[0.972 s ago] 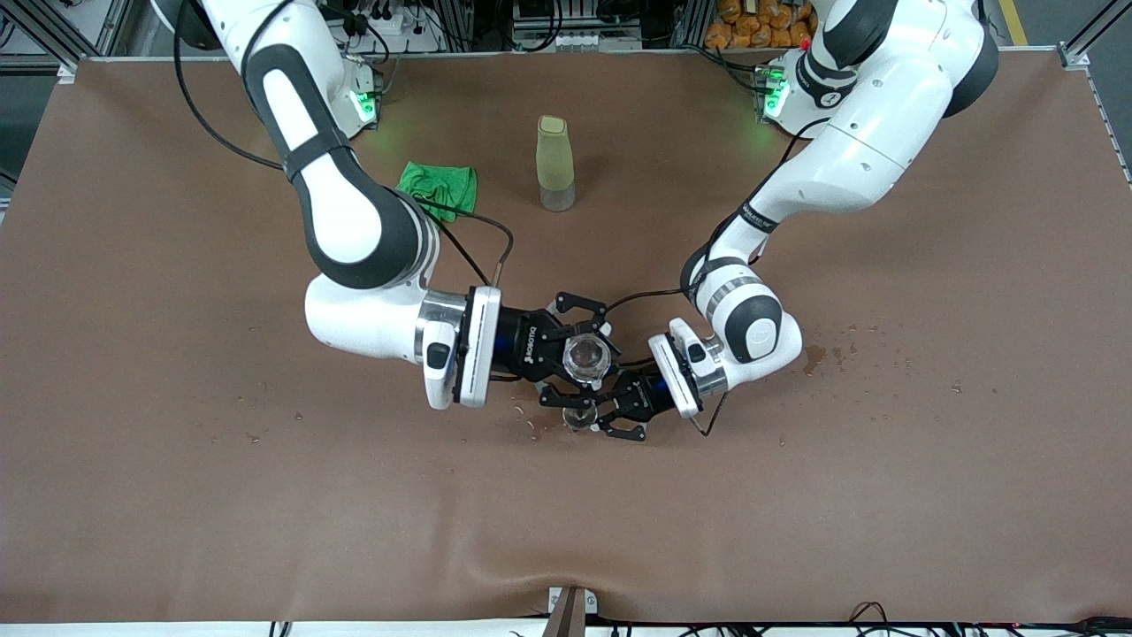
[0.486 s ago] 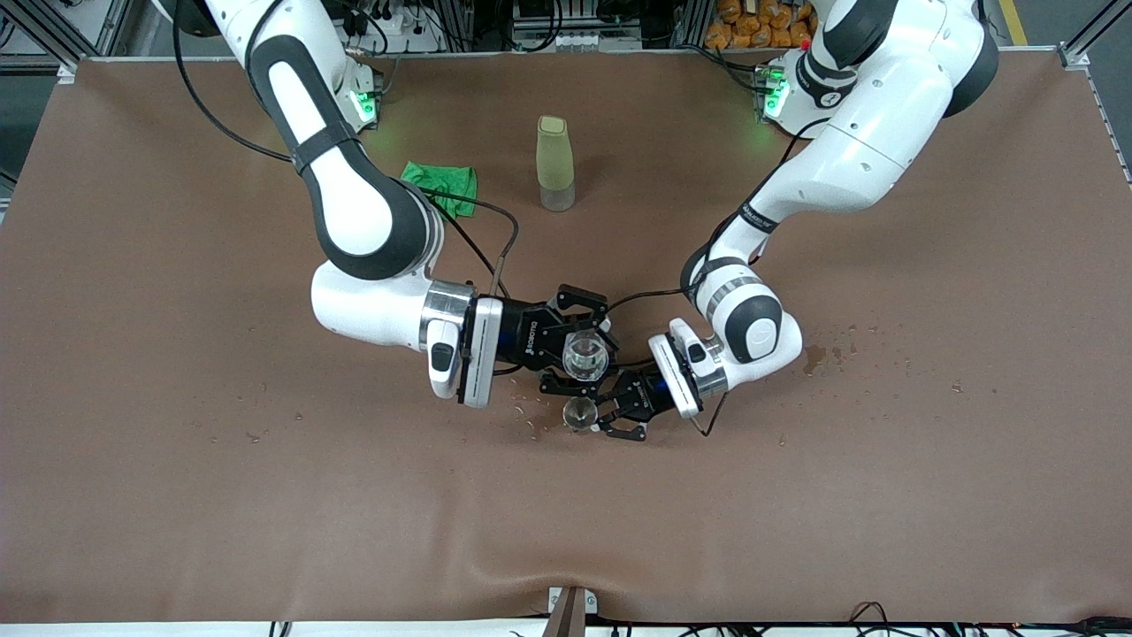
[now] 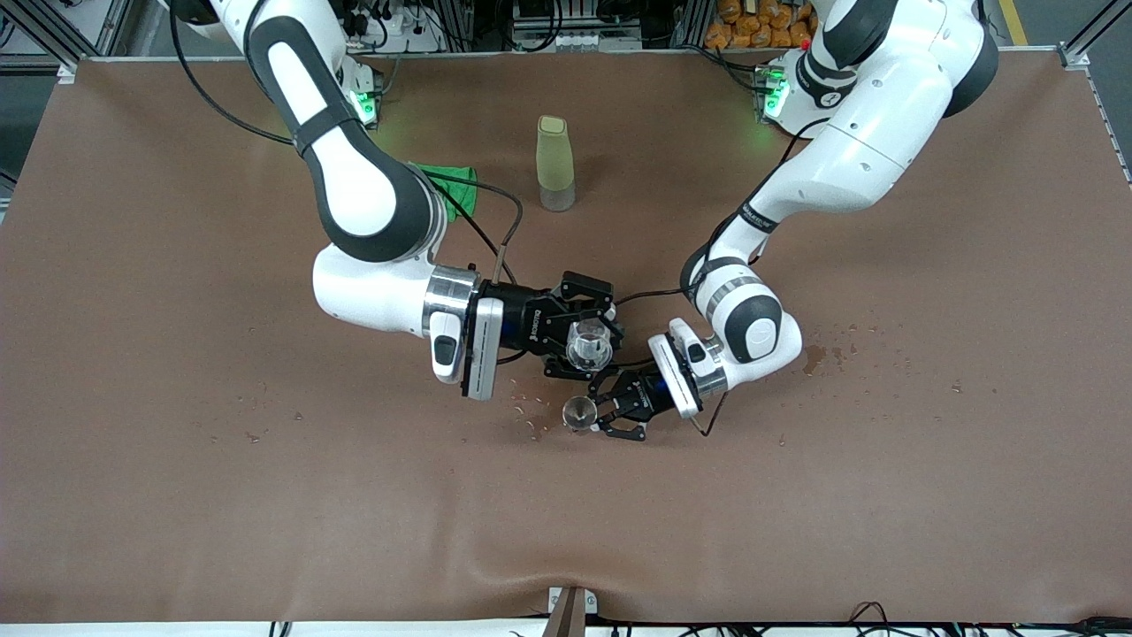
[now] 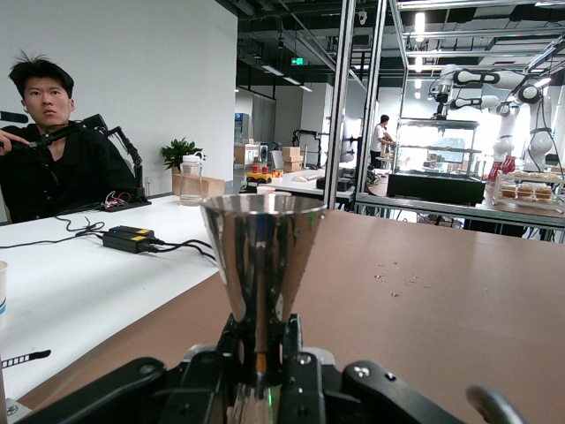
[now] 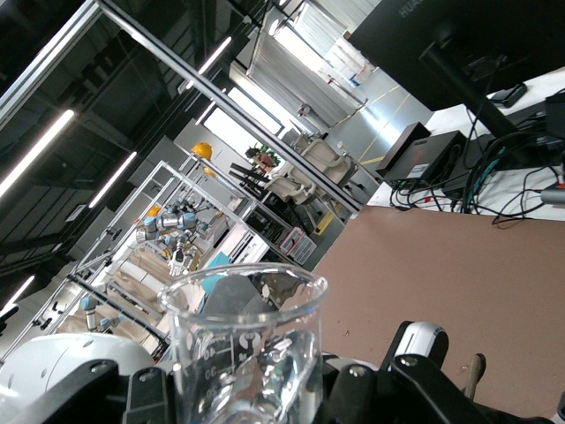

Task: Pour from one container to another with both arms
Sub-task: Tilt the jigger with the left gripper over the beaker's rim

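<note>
My right gripper (image 3: pixel 591 344) is shut on the tiny clear glass cup (image 3: pixel 587 341) and holds it tilted above the brown table, beside and higher than the jigger. In the right wrist view the cup (image 5: pixel 249 340) shows printed measure marks and fills the space between the right gripper's (image 5: pixel 252 402) fingers. My left gripper (image 3: pixel 605 410) is shut on the waist of the silvery metal jigger (image 3: pixel 578 412), held upright well above the table. Up close in the left wrist view, the jigger (image 4: pixel 261 252) rises from the left gripper (image 4: pixel 262 358), its upper cone open.
A tall yellow-green bottle (image 3: pixel 555 164) stands nearer the robots' bases, with a green cloth (image 3: pixel 453 188) beside it, partly under the right arm. Small wet spots mark the table (image 3: pixel 822 354) toward the left arm's end and near the jigger.
The right gripper with the glass cup has shifted off the jigger toward the robots' bases and turned a little. The jigger's rim now shows fully. The left arm has not moved.
</note>
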Tool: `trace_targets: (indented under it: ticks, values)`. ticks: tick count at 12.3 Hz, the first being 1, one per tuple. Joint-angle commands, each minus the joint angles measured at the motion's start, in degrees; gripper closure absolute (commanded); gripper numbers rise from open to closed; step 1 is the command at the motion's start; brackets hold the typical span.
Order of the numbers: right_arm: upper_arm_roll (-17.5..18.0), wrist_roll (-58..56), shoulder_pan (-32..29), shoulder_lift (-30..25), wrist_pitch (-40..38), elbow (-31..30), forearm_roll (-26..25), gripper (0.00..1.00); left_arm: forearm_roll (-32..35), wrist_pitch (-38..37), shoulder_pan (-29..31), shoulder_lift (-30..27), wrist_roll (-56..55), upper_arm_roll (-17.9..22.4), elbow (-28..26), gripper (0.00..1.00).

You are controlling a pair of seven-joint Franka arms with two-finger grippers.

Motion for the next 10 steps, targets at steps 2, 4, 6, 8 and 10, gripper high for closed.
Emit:
trace_targets:
  ticks: [2,4,6,8,10]
  values:
    - [-0.2,3.8,0.8,-2.7,1.9,-3.2,1.2,1.0,-1.1,0.7,-0.6,0.3,-0.4,0.0,1.0,1.0]
    - [-0.2,5.5,0.8,-2.6,1.8,-3.2,1.2,1.0,-1.2,0.7,-0.6,0.3,-0.3,0.0,1.0,1.0]
    - [-0.2,8.6,0.8,-2.6,1.7,-3.1,1.2,1.0,-1.1,0.7,-0.6,0.3,-0.3,0.0,1.0,1.0]
    - [-0.1,10.9,0.8,-2.6,1.5,-3.1,1.2,1.0,-1.2,0.7,-0.6,0.3,-0.3,0.0,1.0,1.0]
    - [0.0,15.6,0.8,-3.0,1.4,-3.0,1.2,1.0,-1.2,0.7,-0.6,0.3,-0.3,0.0,1.0,1.0]
